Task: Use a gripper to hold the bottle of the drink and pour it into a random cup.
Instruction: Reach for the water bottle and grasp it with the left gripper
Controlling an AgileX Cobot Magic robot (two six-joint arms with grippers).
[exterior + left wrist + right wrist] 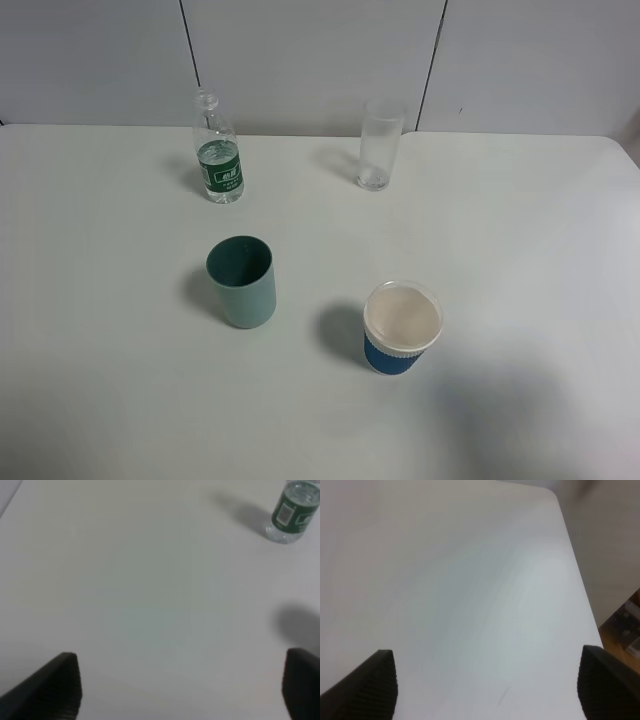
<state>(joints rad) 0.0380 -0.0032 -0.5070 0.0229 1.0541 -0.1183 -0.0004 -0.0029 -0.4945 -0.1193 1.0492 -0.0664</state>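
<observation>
Bottle (pixel 218 150) stood upright w/o cap at the far left of the counter (pixel 520 250), close to the wall. It had clear liquid inside and its dark green label faced front. Clear glass cup (pixel 379 145) stood upright in the same far row, well apart to the bottle's right. Nearer the camera sat a teal cup (pixel 242 282), mouth up, and a blue-sleeved paper cup (pixel 402 328) to its right. Both were well apart from bottle & glass.

Left gripper (pixel 182 660) hung above bare counter, angled fwd & down, touching nothing. Its two black fingers (pixel 60 685) were spread wide w/ only counter surface btwn them, so they had hold of nothing. In the left wrist view the bottle showed ahead of the fingers and off to one side, well apart from them. Only its lower body w/ label was in frame.

Right gripper (pixel 487 655) likewise hung over bare counter, tilted fwd & down, near the counter's rounded corner and side edge. Its fingers (pixel 375 685) also stood wide apart, nothing btwn them, gripping nothing. What lay beyond the edge was too blurred to tell.
</observation>
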